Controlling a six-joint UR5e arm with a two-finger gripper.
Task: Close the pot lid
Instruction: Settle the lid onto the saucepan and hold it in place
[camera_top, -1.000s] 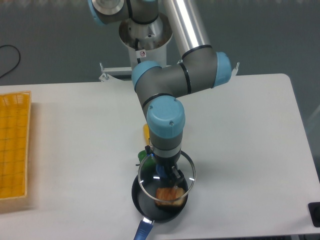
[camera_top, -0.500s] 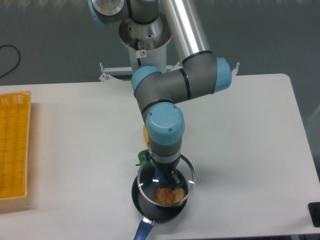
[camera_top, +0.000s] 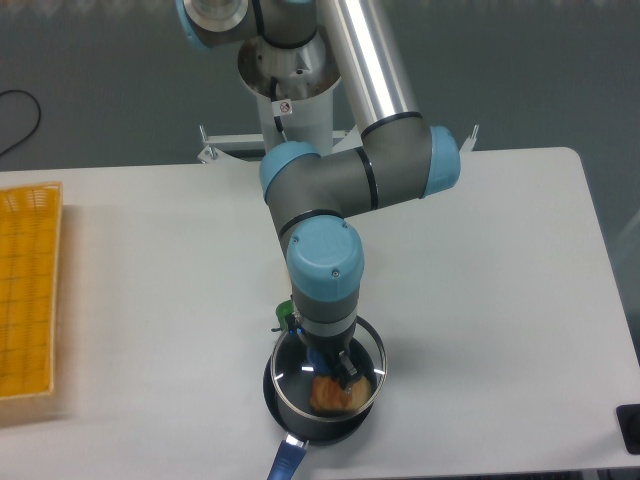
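The black pot (camera_top: 285, 412) sits near the table's front edge, its short blue handle (camera_top: 286, 459) pointing toward the camera. An orange-brown piece of food (camera_top: 335, 393) lies inside it. The clear glass lid (camera_top: 360, 378) with a silver rim hangs just above the pot, almost centred over it and slightly tilted. My gripper (camera_top: 325, 358) comes straight down from the wrist and is shut on the lid's blue knob, which the gripper mostly hides.
A yellow tray (camera_top: 25, 290) lies at the table's left edge. Small yellow and green objects (camera_top: 288, 300) lie right behind the pot, mostly hidden by the arm. A dark object (camera_top: 630, 425) sits at the front right corner.
The lid has come down and shifted slightly left with the gripper, now sitting closer over the pot's rim than a second ago.
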